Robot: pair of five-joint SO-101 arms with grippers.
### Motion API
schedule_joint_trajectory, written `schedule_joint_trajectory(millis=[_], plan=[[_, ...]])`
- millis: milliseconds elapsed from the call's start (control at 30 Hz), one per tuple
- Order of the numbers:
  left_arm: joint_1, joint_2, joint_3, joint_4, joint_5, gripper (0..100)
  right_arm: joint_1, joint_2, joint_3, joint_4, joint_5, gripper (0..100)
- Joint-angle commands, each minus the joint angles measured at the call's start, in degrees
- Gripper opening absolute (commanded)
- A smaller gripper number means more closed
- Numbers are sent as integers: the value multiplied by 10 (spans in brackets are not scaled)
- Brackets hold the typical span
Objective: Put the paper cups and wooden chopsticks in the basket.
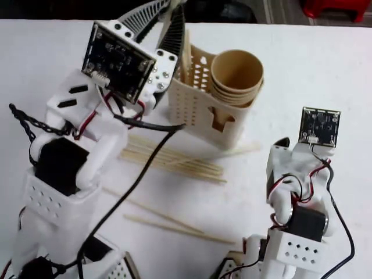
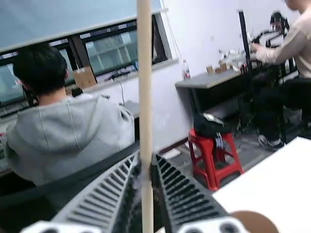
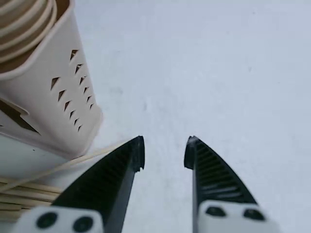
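My left gripper (image 1: 169,13) is raised beside the white perforated basket (image 1: 200,107) and is shut on one wooden chopstick (image 1: 186,55). In the left wrist view that chopstick (image 2: 144,87) stands upright between the ribbed jaws of the left gripper (image 2: 145,167). A stack of paper cups (image 1: 237,74) sits inside the basket. Several more chopsticks (image 1: 174,163) lie on the table in front of the basket, and two others (image 1: 174,225) lie nearer the arm bases. My right gripper (image 3: 164,151) is open and holds nothing, low over the table next to the basket (image 3: 53,97) and the cups (image 3: 22,24).
The table is white. The left arm's black cable (image 1: 133,186) drapes across the loose chopsticks. The right arm (image 1: 299,192) stands to the right of the basket. Bare tabletop (image 1: 325,75) stretches to the far right. People sit in the room beyond.
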Motion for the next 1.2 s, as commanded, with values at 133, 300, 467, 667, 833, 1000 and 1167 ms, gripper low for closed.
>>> schedule_joint_trajectory(millis=[133,300,467,667,833,1000,1167], plan=[[7,34,-9,-90,8,21,2,-8,-2,-9,-4,141],[5,114,-9,-176,27,21,2,-8,-2,-9,-4,141],[-12,180,-5,-229,97,21,3,-8,-2,-9,-4,141],[-30,242,-4,-202,126,27,2,-8,6,-13,-4,141],[-44,252,-6,-126,139,118,2,-8,6,-13,-4,141],[-51,215,-4,-45,124,132,1,-8,6,-13,-4,141],[-80,119,25,56,110,131,-29,-8,9,-9,1,141]])
